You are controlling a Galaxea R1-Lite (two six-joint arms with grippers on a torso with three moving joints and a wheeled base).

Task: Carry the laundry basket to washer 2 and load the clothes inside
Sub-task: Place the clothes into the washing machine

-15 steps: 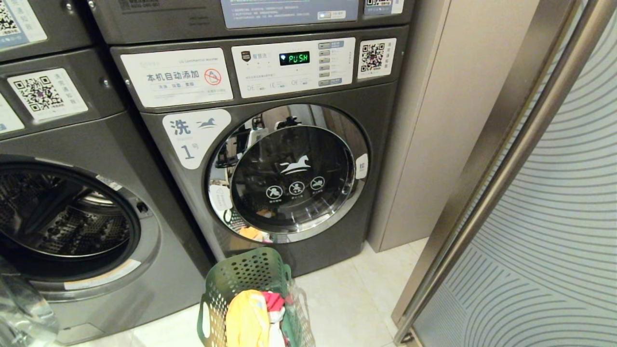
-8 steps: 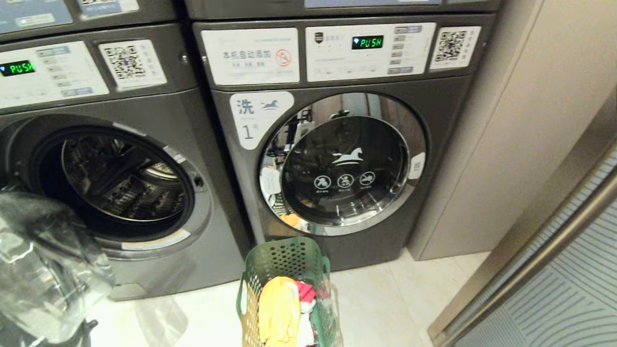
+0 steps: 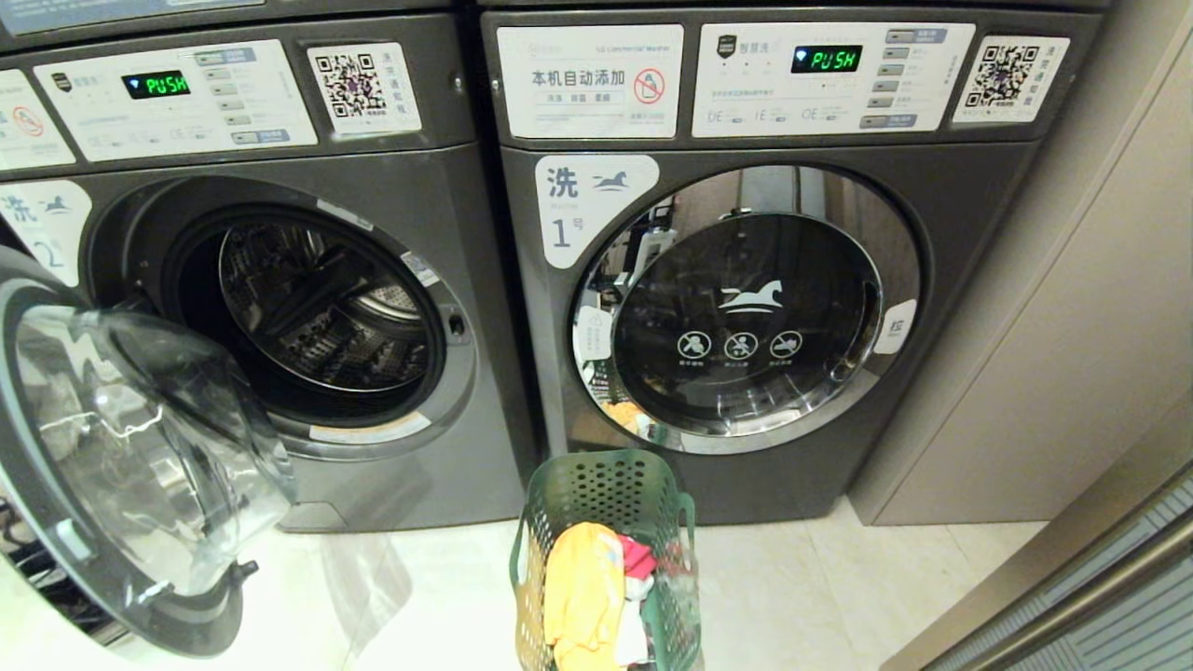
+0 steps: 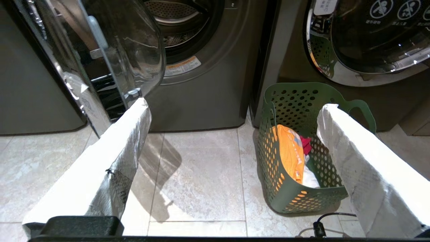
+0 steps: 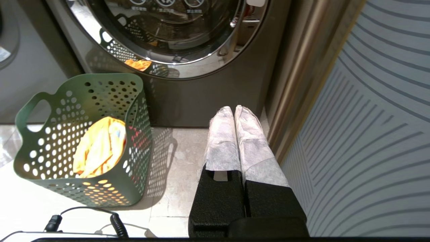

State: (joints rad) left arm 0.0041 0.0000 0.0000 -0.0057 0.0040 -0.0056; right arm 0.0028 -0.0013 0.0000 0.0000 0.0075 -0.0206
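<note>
Between our two hands sits the work: our left hand (image 4: 231, 124) hangs spread wide and empty over the floor tiles (image 4: 195, 174), and our right hand (image 5: 234, 116) is pressed together on nothing, just beside the sliding door panel (image 5: 362, 111). The laundry basket (image 3: 606, 494) stands on the floor in front of washer 1 (image 3: 746, 308), with the clothes (image 3: 587, 596) still piled inside. Over the last second our whole view swings leftward, so washer 2 (image 3: 308, 308) now shows nearly whole, with its door (image 3: 130, 447) swung open. We judge that the camera turns, not the things, and that the basket is not yet before the right machine. Washer 2's label (image 3: 42, 228) is cut off at the edge, the basket's near side runs out of view, and neither hand shows from the head.
</note>
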